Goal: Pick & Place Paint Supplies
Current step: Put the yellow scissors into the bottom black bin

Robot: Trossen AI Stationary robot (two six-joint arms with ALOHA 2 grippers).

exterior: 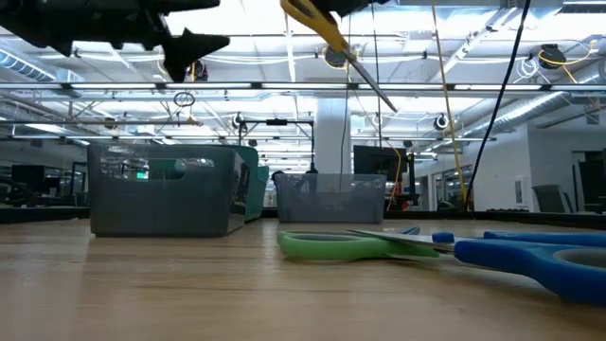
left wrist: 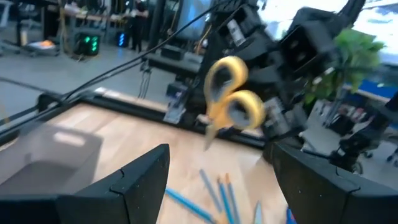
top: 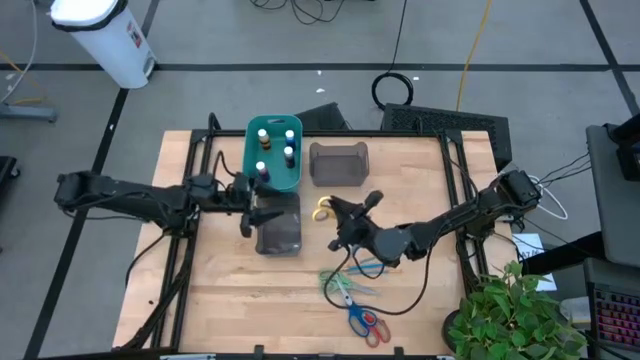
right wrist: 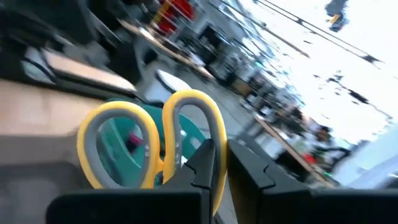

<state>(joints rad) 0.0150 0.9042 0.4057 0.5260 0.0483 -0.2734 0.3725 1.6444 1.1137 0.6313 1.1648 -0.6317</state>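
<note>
My right gripper [top: 330, 212] is pinched on a pair of yellow-handled scissors [top: 322, 209], holding them up off the bench near its middle, between the two grey bins. In my right wrist view my fingers [right wrist: 208, 165] close on the scissors by the side of the right-hand yellow loop, with the teal bin [right wrist: 121, 146] showing through one loop. From table height the yellow scissors hang high with the blades slanting down.

My left gripper [top: 248, 212] hovers above the near grey bin [top: 279, 233], toward the left half of the bench, its fingers [left wrist: 140, 180] spread wide and holding nothing. Past them my left wrist view shows the yellow scissors in my right gripper, and thin blue and orange brushes [left wrist: 217, 190] lying on the wood below.

The teal bin sits by the far edge of the bench, left of centre, with several white-capped paint bottles [top: 277, 148] standing in it. The second grey bin [top: 339, 163] stands just to its right, also along the far edge; I cannot tell what is in it.

The rest of the supplies lie on the right-of-centre part of the bench toward the near edge: the brushes under my right arm, green-handled scissors [top: 340, 288] beside them, and blue-and-red-handled scissors [top: 366, 323] closest to the near edge. A potted plant [top: 520, 315] stands off the near right corner.
</note>
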